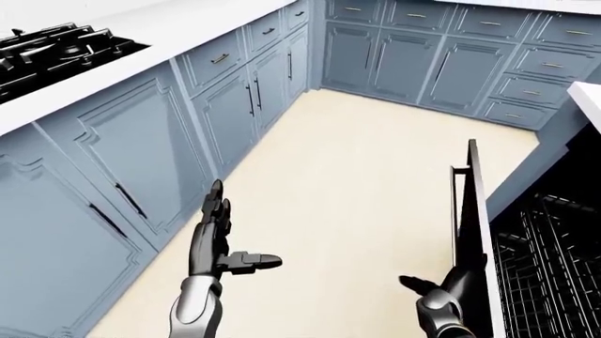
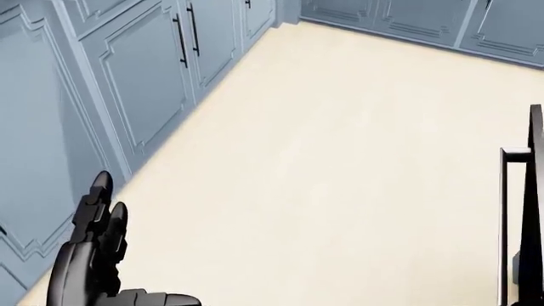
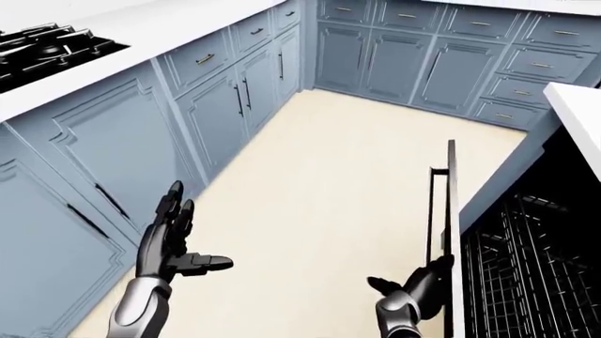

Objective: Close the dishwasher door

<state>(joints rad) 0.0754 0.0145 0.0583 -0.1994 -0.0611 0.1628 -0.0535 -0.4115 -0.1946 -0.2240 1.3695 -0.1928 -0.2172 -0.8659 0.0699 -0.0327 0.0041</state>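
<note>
The dishwasher door (image 1: 476, 232) stands partly open at the right of the left-eye view, seen edge-on, with a dark bar handle (image 1: 457, 211) on its outer face. Black wire racks (image 1: 554, 267) show inside the dishwasher. My right hand (image 1: 449, 289) is open, its fingers spread against the door's outer face near the bottom of the view. My left hand (image 1: 218, 236) is open and empty, fingers pointing up, over the floor at lower left. The head view shows my left hand (image 2: 94, 255) and the door's handle (image 2: 510, 210).
Blue-grey cabinets (image 1: 141, 162) line the left side under a white counter (image 1: 141, 42) with a black gas hob (image 1: 47, 53). More blue cabinets (image 1: 451, 56) run across the top. The cream floor (image 1: 347, 190) lies between them. A white counter corner (image 1: 587, 98) is above the dishwasher.
</note>
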